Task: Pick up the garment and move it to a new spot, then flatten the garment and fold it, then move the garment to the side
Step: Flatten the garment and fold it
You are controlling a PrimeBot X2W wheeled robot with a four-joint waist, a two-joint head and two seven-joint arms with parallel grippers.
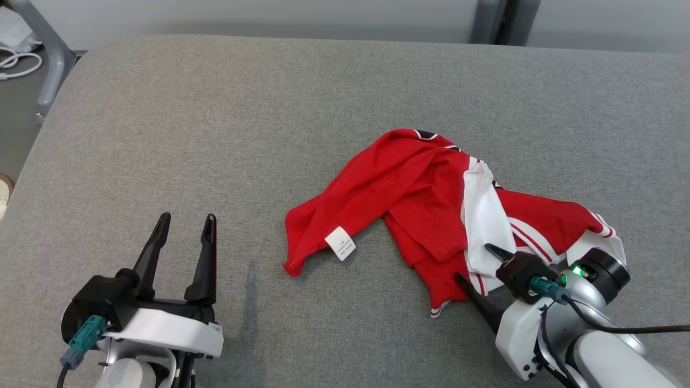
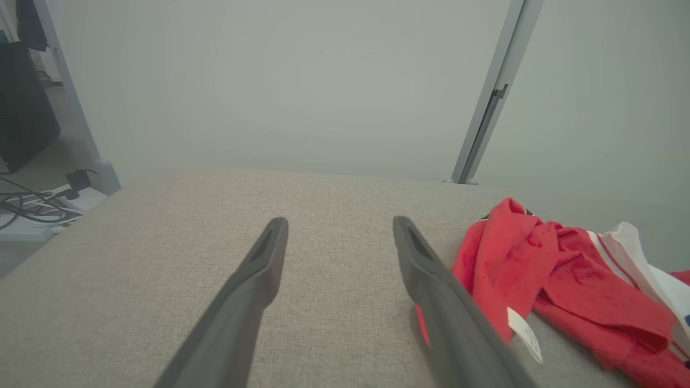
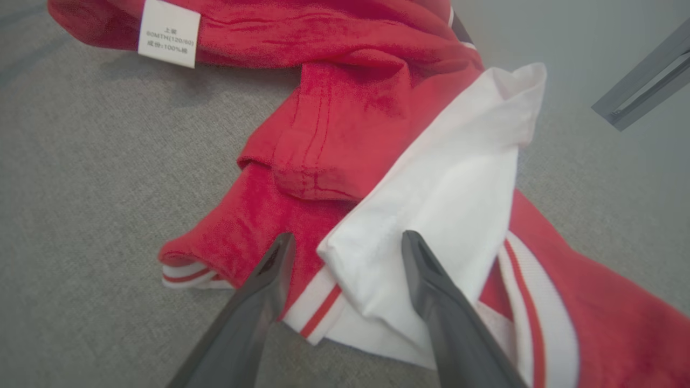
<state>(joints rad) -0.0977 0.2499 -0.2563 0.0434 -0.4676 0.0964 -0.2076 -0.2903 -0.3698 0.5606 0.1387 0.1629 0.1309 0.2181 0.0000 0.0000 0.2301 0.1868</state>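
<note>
Our left gripper (image 1: 185, 223) and right gripper (image 1: 473, 263) gape wide, empty, over the grey fabric surface (image 1: 215, 134). The garment (image 1: 399, 188) lies crumpled at the right one's tips, with a pale wall (image 2: 296, 81) ahead.

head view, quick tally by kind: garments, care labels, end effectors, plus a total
garment: 1
care label: 1
end effectors: 2 (left end effector, right end effector, both open)
total: 4

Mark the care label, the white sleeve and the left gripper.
care label (image 1: 340, 243), head view, middle of the tag.
white sleeve (image 3: 447, 178), right wrist view, middle of the panel.
left gripper (image 1: 187, 218), head view, midway between its open fingertips.
</note>
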